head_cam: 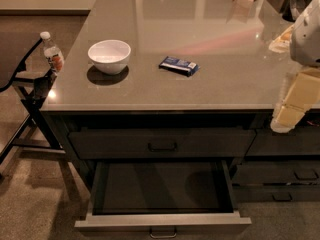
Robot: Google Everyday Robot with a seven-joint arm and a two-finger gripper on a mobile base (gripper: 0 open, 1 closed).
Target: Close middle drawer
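Note:
The middle drawer is pulled far out below the counter. Its dark inner box is open to view, its front has a pale silvery top edge, and its small handle sits at the bottom edge of the view. The other wide drawer front above it is shut. My gripper, with pale cream fingers under a white arm, hangs at the right edge by the counter's front corner. It is above and to the right of the open drawer and does not touch it.
On the grey countertop stand a white bowl and a blue packet. A water bottle sits on a dark chair at the left. Narrower drawer fronts are at the right.

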